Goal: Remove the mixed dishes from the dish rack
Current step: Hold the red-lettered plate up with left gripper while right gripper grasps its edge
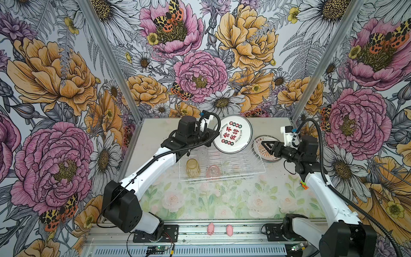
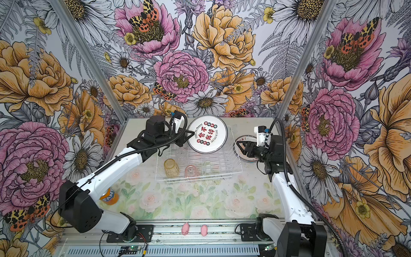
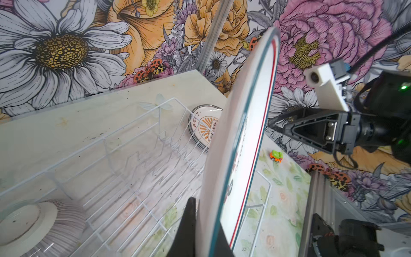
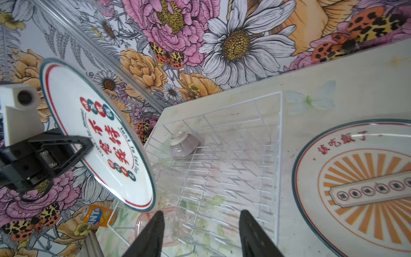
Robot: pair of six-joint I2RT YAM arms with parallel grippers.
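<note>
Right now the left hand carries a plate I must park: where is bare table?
Widest bare patch: the flower-printed table between the dish rack's near edge and the front rail with the pink pigs. A narrower strip runs behind the rack along the back wall. Crowded: right of the rack, where the plate stack lies under the open right hand.

In the right wrist view the right fingers (image 4: 151, 235) hide part of the pink tumbler (image 4: 142, 222), and the picture's edge cuts off the stack (image 4: 355, 178). In both top views those fingers cover much of the stack, so its plates cannot be counted. In a top view the left arm (image 2: 111, 169) hides part of the can (image 2: 109, 197). The left wrist view cuts off the bowl (image 3: 33, 222). The held plate (image 3: 240, 144), seen edge-on, hides most of its own print, part of the stack and part of the rack (image 3: 111, 155).
</note>
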